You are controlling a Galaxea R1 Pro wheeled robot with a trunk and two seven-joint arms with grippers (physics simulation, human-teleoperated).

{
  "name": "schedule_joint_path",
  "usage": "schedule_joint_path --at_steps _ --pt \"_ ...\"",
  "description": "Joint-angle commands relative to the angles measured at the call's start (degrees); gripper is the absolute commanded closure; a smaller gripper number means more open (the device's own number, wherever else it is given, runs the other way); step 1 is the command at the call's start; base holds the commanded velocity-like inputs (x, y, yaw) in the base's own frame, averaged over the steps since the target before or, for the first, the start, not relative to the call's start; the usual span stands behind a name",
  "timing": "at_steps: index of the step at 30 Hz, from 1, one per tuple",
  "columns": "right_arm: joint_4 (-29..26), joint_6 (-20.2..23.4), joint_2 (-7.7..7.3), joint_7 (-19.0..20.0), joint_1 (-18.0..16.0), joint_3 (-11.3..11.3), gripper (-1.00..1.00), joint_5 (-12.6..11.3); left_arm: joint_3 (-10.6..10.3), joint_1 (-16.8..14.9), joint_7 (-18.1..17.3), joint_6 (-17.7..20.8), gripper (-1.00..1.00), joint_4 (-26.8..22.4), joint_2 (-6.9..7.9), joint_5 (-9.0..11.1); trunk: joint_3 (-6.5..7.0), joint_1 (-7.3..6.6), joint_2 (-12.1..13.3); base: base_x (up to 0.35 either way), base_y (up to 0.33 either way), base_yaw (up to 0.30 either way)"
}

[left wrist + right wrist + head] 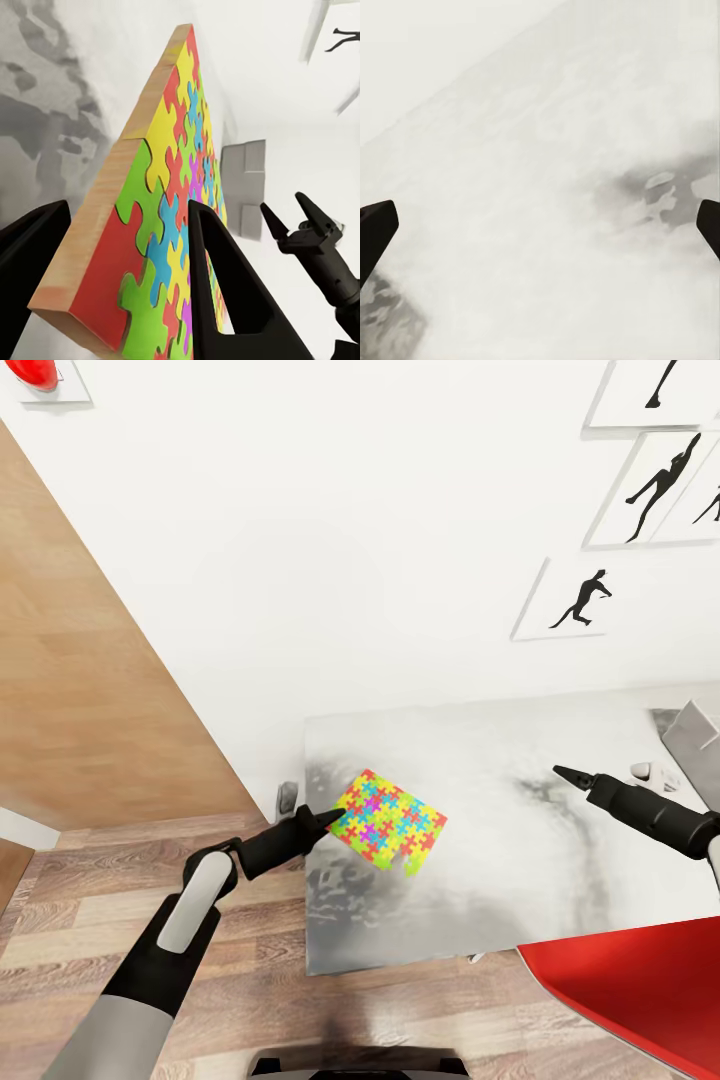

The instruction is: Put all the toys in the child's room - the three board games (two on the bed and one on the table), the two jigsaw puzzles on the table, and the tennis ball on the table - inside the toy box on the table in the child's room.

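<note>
Item: puzzle (390, 822). A thin square of interlocking yellow, pink, green, blue and orange pieces on a pale wooden backing. It sits over the left part of the table (520, 880), one edge raised and tilted in the left wrist view.

Left gripper (328, 818): jaws closed on the puzzle's left edge, one dark finger (225, 277) across the coloured face and the other behind the backing. The puzzle looks lifted, though whether its far edge touches the top cannot be told.

Right gripper (562, 772): over the middle of the table, well apart from the puzzle, holding nothing. Jaws spread wide; the right wrist view has a finger (375, 232) at each side with bare grey top between.

Toy box (695, 745): a light grey sloping wall at the far right of the table, well apart from the puzzle.

Other: red seat (640, 990) at the table's near-right edge; black silhouette pictures (585, 600) on the white wall.

Step in hand, by judgement: carrying one puzzle to the box.

Next move calls for: raising the puzzle clear, taking it rightward across the table without fouling the right arm, and releasing it over the box. The edge grip is narrow, so the square may swing or slip.
</note>
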Motion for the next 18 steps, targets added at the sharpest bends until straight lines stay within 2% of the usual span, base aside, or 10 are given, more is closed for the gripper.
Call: schedule_joint_path --at_steps 1,7,11,18 --pt "-0.01 0.29 0.01 0.22 -0.05 -0.09 -1.00 0.16 -0.04 -0.04 0.18 0.12 1.00 -0.33 0.03 -0.04 -0.08 0.03 -0.09 0.000 0.000 0.000" --pt "-0.13 0.63 0.34 -1.04 -0.38 0.24 -1.00 -1.75 0.29 -0.37 1.43 -0.21 1.00 -2.26 0.37 -0.31 -0.08 0.03 -0.09 0.000 0.000 0.000" --pt "-0.93 1.92 1.19 0.25 -1.20 1.53 -1.00 -0.66 1.33 -1.67 0.13 -0.13 1.00 -0.95 1.66 0.80 -0.08 0.03 -0.09 0.000 0.000 0.000" --pt "-1.50 4.18 1.74 2.50 -1.64 3.79 -1.00 1.34 1.92 -2.55 -2.13 0.10 1.00 1.32 3.92 1.91 -0.08 0.03 -0.09 0.000 0.000 0.000"
